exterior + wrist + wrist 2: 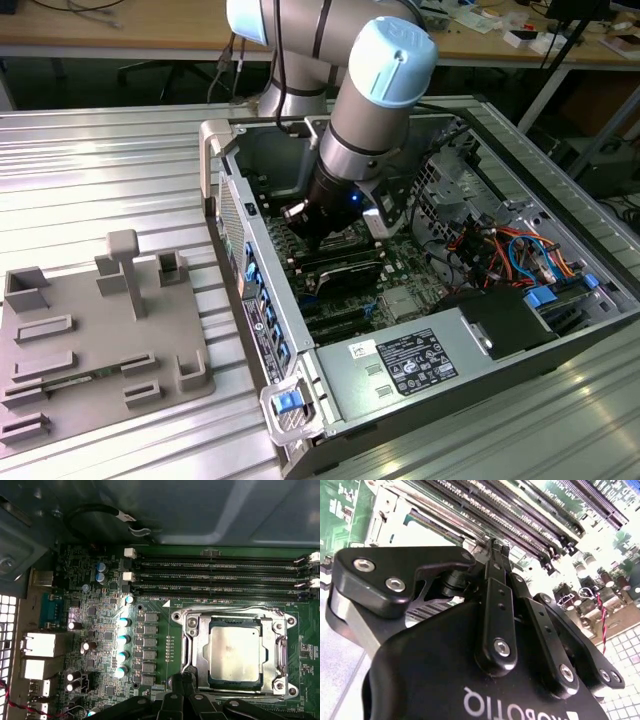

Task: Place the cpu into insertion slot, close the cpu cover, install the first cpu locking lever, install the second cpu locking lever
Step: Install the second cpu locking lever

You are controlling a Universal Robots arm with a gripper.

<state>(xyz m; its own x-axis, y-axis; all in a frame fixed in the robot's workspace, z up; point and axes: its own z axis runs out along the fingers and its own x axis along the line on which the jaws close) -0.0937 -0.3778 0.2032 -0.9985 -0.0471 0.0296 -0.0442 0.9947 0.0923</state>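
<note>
In the first wrist view the cpu (235,652), a small square chip with a silvery top, lies flat in its socket on the green motherboard. The cpu cover (198,650), a silvery frame with an open centre, lies down flat around it. My gripper (183,678) is shut, its black fingers pressed together with nothing between them. The tips sit just at one corner of the cover's frame. The second wrist view shows the same shut gripper (496,545) pointing down at the board. In the exterior view the gripper (318,238) reaches down inside the open computer case and hides the socket.
Long black memory slots (220,575) run beside the socket, and rows of capacitors (122,640) stand on its other side. A power supply with a white label (415,362), red and blue cables (510,250) and the case wall (240,230) hem the arm in. A grey parts fixture (90,340) lies at the exterior view's left.
</note>
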